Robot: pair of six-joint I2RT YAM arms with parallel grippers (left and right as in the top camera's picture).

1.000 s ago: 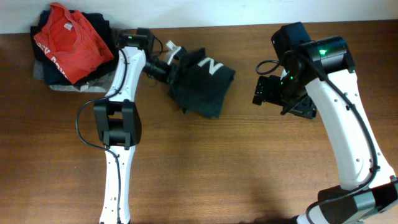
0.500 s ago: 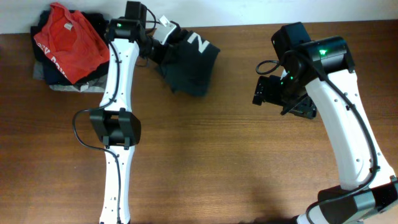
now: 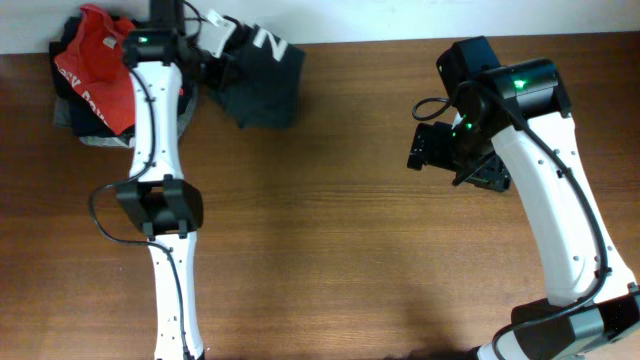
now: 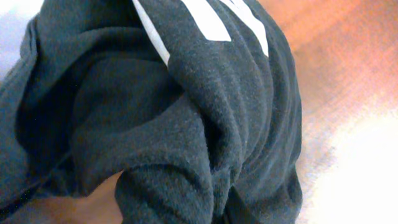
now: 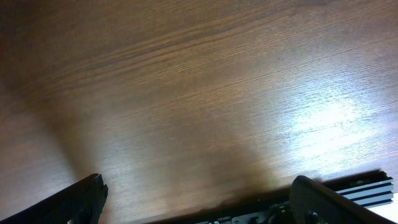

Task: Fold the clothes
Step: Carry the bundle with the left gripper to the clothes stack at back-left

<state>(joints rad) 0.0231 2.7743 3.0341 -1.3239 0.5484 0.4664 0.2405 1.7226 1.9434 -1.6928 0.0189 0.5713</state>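
Pinching one edge of the clothes, the left claw has them bunched just beside it

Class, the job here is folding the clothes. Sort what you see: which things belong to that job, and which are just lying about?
Job in hand:
- dark garment with a white mark
- left gripper, shut on it
- right gripper, open over the bare table
- red T-shirt
- grey garment under it

Lying about:
- nothing
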